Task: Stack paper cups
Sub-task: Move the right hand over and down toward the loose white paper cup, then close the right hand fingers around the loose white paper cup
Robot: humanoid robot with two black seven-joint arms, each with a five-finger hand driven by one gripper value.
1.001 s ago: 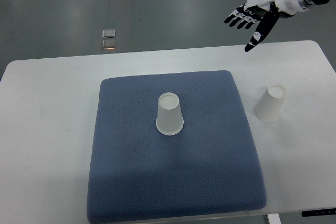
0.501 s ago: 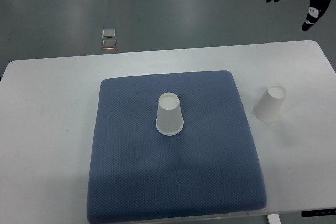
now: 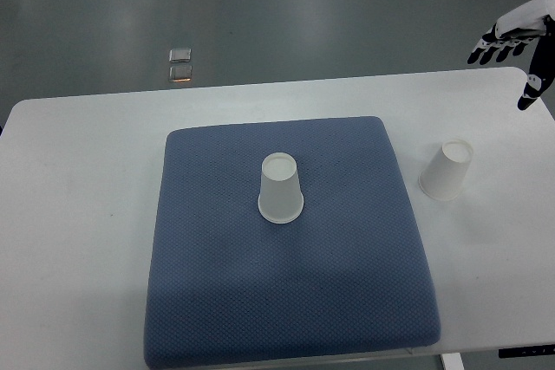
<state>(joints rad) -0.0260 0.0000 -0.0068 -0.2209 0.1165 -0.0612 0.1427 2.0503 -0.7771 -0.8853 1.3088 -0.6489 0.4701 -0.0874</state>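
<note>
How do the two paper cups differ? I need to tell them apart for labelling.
The cup on the mat stands at the middle of the blue mat; the cup on the table rests on the bare white table, right of the mat. The cup on the table is nearer the right hand, which touches neither. Both are white, mouth down and look alike.

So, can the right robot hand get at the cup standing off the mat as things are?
Probably yes. The right robot hand hovers open near the table's far right corner, and nothing lies between it and the paper cup on the bare white table.
</note>
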